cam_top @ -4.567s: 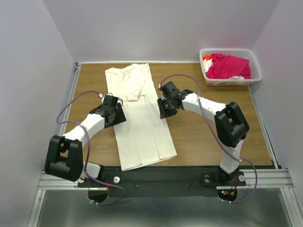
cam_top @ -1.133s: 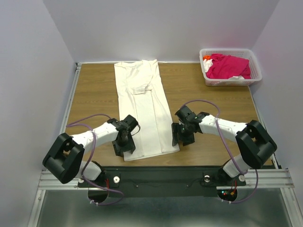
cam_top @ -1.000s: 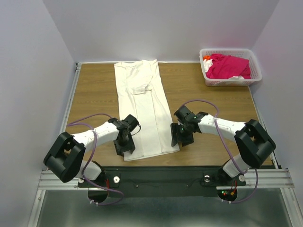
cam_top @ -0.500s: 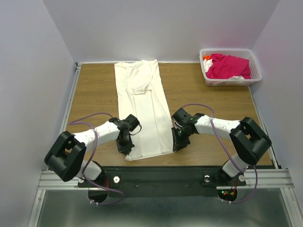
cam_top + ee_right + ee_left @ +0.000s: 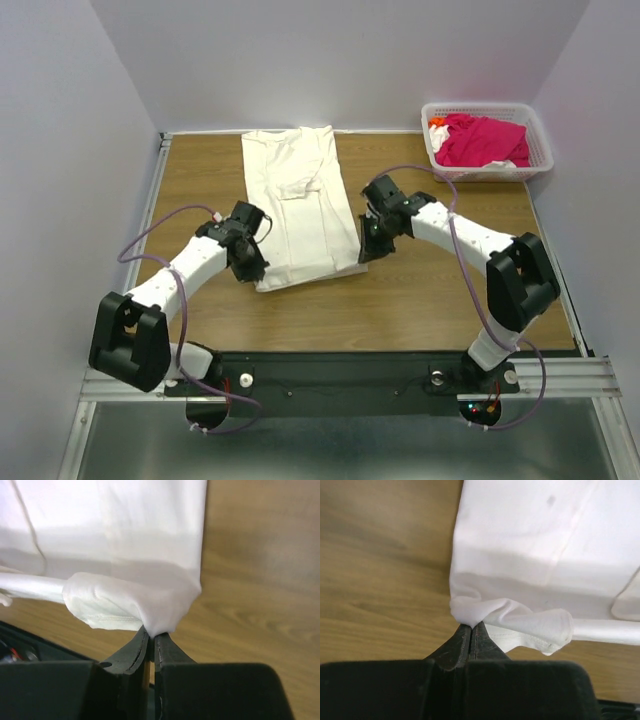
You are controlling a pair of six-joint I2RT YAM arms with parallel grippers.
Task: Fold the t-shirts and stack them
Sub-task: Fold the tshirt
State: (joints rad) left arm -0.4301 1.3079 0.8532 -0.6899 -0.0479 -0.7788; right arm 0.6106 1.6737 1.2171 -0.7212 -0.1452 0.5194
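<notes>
The off-white t-shirt point(image 5: 295, 205) lies as a long narrow strip on the wooden table point(image 5: 430, 290), collar end at the back. Its near hem is lifted and carried back over the strip. My left gripper point(image 5: 250, 272) is shut on the hem's left corner point(image 5: 470, 611). My right gripper point(image 5: 366, 252) is shut on the hem's right corner point(image 5: 165, 620). In both wrist views the white cloth bunches at the fingertips above the flat shirt. The magenta-pink t-shirt point(image 5: 482, 140) sits crumpled in the basket at the back right.
A white lattice basket point(image 5: 540, 150) stands at the table's back right corner, with an orange scrap point(image 5: 436, 124) and white cloth beside the pink shirt. Bare wood shows on both sides of the strip and along the near edge. Purple cables loop from both arms.
Both grippers closed on the near hem corners of the off-white shirt, then lifted and carried the hem away from the table's near edge toward the middle.
</notes>
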